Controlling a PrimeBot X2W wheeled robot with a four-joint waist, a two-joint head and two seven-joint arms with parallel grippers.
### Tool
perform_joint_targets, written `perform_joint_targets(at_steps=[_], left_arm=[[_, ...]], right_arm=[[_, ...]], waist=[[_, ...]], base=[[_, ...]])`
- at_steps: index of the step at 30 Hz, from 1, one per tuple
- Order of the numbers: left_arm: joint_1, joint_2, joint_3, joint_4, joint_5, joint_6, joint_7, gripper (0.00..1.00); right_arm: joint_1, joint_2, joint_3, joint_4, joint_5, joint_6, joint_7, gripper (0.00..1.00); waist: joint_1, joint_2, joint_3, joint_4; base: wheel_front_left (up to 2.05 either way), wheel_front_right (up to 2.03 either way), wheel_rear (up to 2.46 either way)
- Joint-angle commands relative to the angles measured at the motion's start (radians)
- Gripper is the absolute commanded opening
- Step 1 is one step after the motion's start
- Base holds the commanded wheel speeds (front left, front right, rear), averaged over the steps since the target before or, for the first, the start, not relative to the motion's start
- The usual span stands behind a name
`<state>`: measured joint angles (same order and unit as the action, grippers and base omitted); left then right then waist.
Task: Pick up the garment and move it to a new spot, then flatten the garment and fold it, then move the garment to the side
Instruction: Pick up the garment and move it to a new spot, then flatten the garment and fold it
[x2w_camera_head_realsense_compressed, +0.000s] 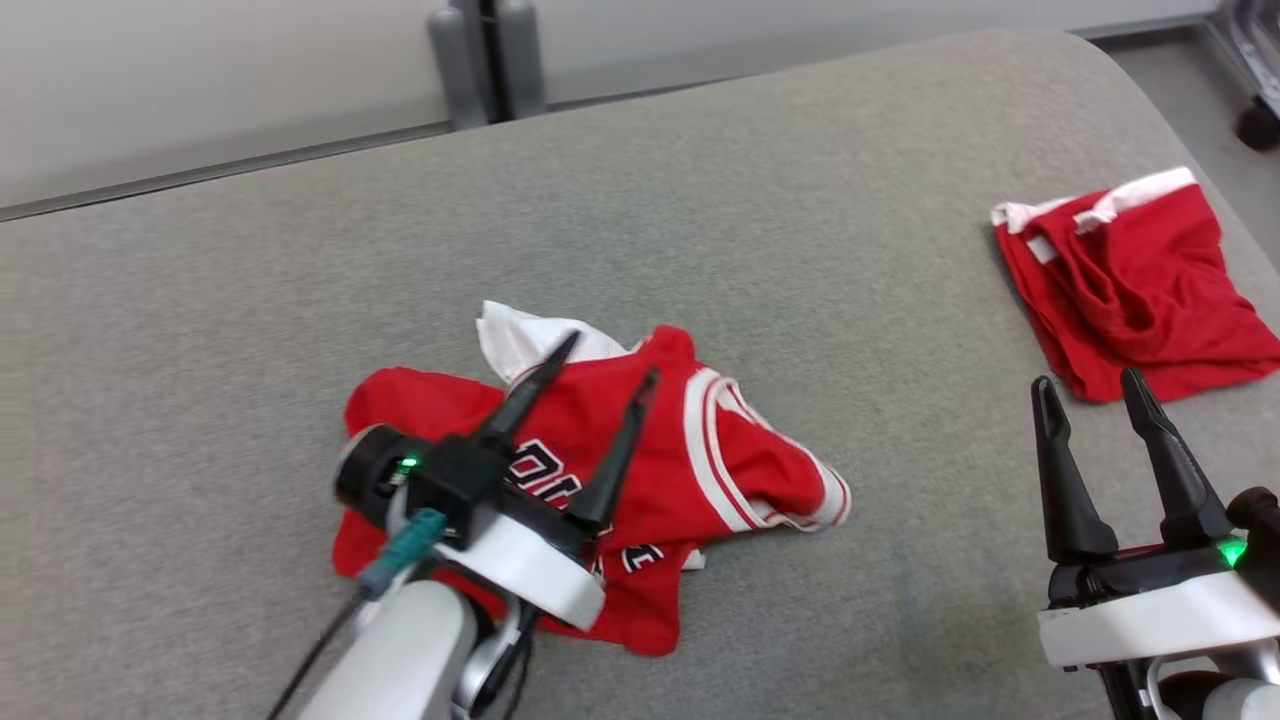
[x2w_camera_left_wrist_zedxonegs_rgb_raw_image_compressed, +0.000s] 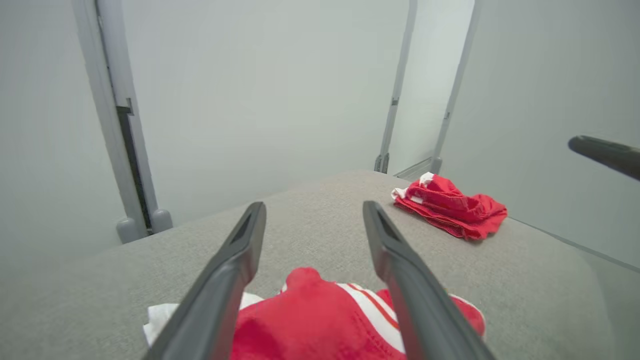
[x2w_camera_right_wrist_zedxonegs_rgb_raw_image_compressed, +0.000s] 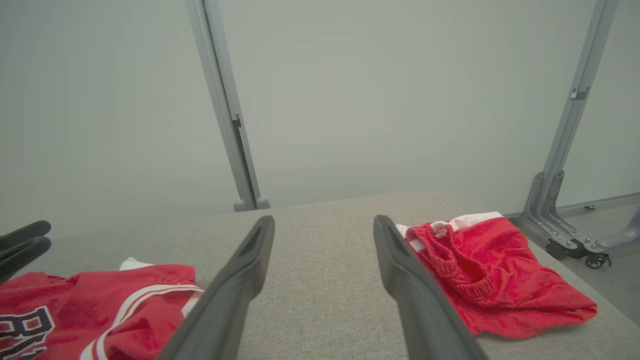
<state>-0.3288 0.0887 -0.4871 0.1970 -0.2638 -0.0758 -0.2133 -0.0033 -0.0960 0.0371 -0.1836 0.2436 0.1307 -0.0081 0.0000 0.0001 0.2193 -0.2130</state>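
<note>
Left end effector (x2w_camera_head_realsense_compressed: 613, 355) hovers open and empty just over the crumpled jersey (x2w_camera_head_realsense_compressed: 740, 450), lying centrally on the surface (x2w_camera_head_realsense_compressed: 700, 200), likely its new spot for flattening; right end effector (x2w_camera_head_realsense_compressed: 1086, 380) is open too.

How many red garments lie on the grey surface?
2. A crumpled red jersey lies centrally under the open left gripper; red shorts lie near the right edge, ahead of the right gripper. None appear hidden.
</note>
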Motion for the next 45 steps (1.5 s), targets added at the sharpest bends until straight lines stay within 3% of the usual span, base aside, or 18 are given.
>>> perform_joint_targets(at_steps=[1, 9, 13, 17, 33, 45], left_arm=[[0.018, 0.018, 0.028, -0.010, -0.011, 0.018, -0.011, 1.00], [0.091, 0.084, 0.210, -0.039, -0.062, 0.116, -0.045, 1.00], [0.143, 0.118, 0.284, -0.039, -0.088, 0.130, -0.050, 1.00], [0.200, 0.145, 0.321, -0.043, -0.121, 0.107, -0.051, 1.00], [0.361, 0.166, 0.305, -0.156, -0.135, 0.146, 0.033, 1.00], [0.399, 0.174, 0.300, -0.196, -0.138, 0.169, 0.058, 1.00]], right_arm=[[0.002, -0.009, -0.004, -0.009, -0.005, 0.000, 0.007, 1.00], [0.035, -0.022, -0.021, -0.032, -0.025, 0.000, 0.050, 1.00], [0.054, -0.022, -0.026, -0.045, -0.028, 0.000, 0.069, 1.00], [0.076, -0.021, -0.033, -0.048, -0.027, 0.000, 0.081, 1.00], [0.166, -0.031, -0.040, -0.036, -0.023, 0.000, 0.113, 1.00], [0.174, -0.033, -0.046, -0.047, -0.019, 0.000, 0.127, 1.00]], waist=[[0.0000, -0.0001, -0.031, 0.042], [0.0000, -0.0001, -0.093, 0.148], [0.0000, -0.0001, -0.117, 0.189], [0.0000, -0.0001, -0.141, 0.218], [0.0000, -0.0001, -0.241, 0.233], [0.0000, -0.0001, -0.244, 0.235]], base=[[0.00, 0.00, 0.00], [0.00, 0.00, 0.00], [0.00, 0.00, 0.00], [0.00, 0.00, 0.00], [0.00, 0.00, 0.00], [0.00, 0.00, 0.00]])
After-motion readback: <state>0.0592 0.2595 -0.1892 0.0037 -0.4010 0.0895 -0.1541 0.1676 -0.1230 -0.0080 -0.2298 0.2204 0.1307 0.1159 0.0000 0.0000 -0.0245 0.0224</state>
